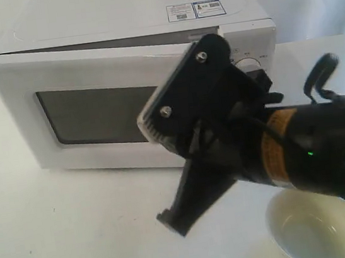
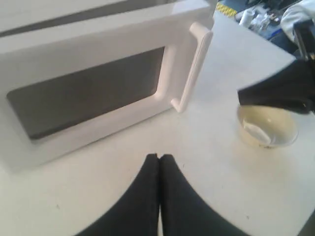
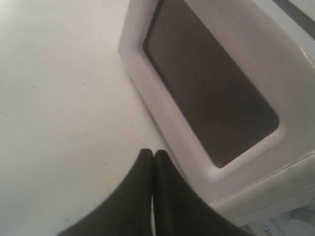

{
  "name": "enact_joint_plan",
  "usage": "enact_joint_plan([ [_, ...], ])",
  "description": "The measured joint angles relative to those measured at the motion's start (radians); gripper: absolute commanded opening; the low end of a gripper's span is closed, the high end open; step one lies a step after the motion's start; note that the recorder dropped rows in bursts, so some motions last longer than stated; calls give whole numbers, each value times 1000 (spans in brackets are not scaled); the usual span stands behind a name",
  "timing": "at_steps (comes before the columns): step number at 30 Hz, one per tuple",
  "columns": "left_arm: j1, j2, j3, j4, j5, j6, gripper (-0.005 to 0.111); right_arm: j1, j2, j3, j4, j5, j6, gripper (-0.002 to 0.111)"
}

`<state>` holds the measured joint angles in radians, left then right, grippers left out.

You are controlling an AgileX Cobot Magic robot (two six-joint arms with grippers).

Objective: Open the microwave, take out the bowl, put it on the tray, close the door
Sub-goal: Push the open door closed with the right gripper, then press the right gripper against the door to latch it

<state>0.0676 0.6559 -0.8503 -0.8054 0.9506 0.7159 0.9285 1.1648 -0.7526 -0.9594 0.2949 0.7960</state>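
Two grippers closed, empty: right gripper (image 3: 151,153) nearer, ajar door (image 1: 94,117) at its 11 o'clock; left gripper (image 2: 159,156) farther.

One microwave (image 1: 100,17) is counted, with one door (image 1: 94,114), one handle (image 2: 194,64) and two stickers (image 1: 180,11) on its top. One bowl (image 1: 316,228) is seen near the microwave.

From my remote station I can read no wording here: 2 stickers (image 1: 196,10) on top of the microwave (image 1: 94,15), 1 white and 1 blue, are too blurred, as are small marks (image 1: 262,57) by the knob (image 1: 248,64) and an orange label (image 1: 271,156) on the right arm (image 1: 334,152).
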Motion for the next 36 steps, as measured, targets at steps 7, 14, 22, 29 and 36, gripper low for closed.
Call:
enact_joint_plan([
  [7,0,-120,0,231,61,-194,0,-40,122,-87,-381,145,329,0],
  [14,0,-230,0,312,77,-311,0,-40,219,-129,-460,210,362,0],
  [22,0,-352,0,591,167,-489,0,-86,264,-146,-487,263,362,0],
  [29,0,-409,2,657,177,-533,0,-145,264,-150,-500,239,364,0],
  [36,0,-416,2,664,177,-539,0,-172,266,-173,-516,213,364,0],
])
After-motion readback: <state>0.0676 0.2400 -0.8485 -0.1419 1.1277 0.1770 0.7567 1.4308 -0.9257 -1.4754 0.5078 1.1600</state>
